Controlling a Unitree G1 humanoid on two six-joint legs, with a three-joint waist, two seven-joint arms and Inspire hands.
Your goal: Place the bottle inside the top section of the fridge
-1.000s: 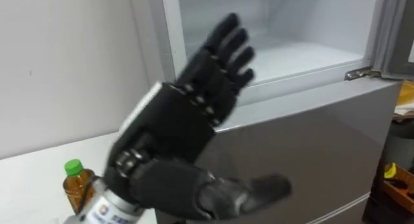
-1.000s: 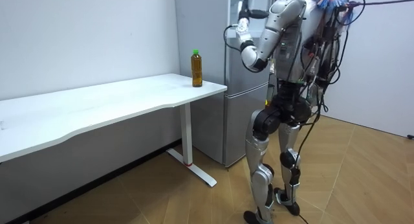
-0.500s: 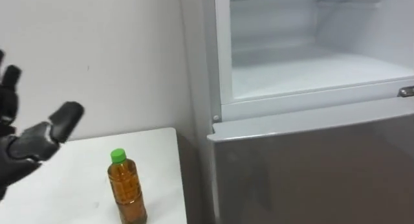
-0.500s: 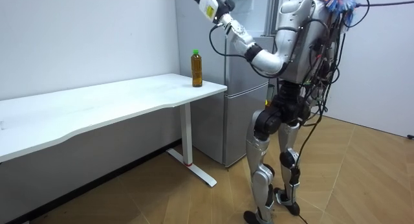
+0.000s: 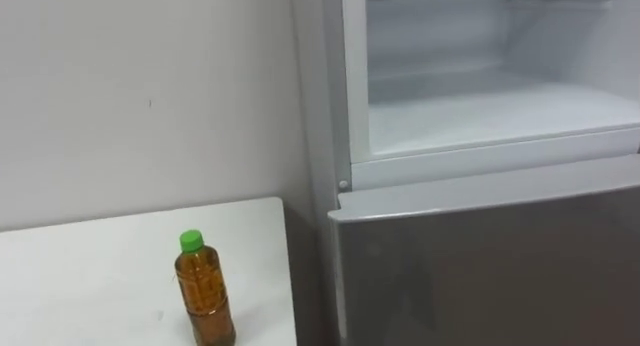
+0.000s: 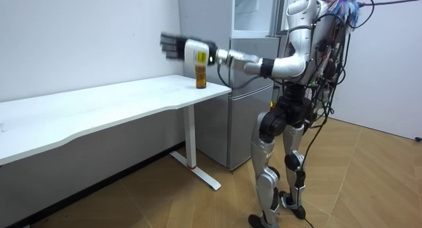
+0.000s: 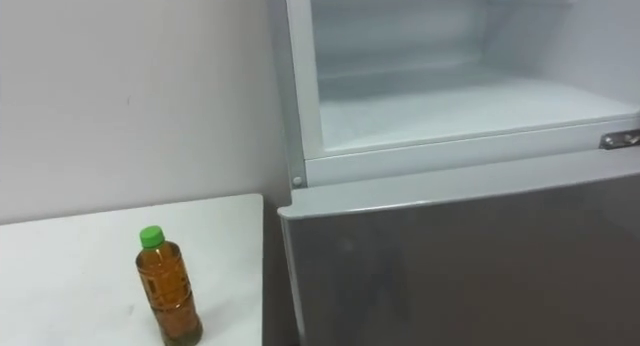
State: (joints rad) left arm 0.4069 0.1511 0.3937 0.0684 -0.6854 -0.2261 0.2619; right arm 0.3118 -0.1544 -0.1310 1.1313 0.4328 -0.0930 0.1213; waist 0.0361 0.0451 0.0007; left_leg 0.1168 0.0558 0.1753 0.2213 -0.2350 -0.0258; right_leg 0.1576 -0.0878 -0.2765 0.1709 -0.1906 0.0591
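White wall (image 5: pixel 150 96) fills the upper left of frame, with a white table (image 5: pixel 80 276) at lower left. Bottle (image 5: pixel 205 286), amber liquid and green cap, stands upright near the table's right edge, low and left of centre, near the grey fridge (image 5: pixel 480 256). Upper fridge compartment (image 5: pixel 490 96) stands open at upper right. Room view: robot stands at the fridge, left arm held out over the table. Left robot hand (image 6: pixel 173 46) sits higher than the bottle and clear of it, fingers straight and spread, holding nothing.
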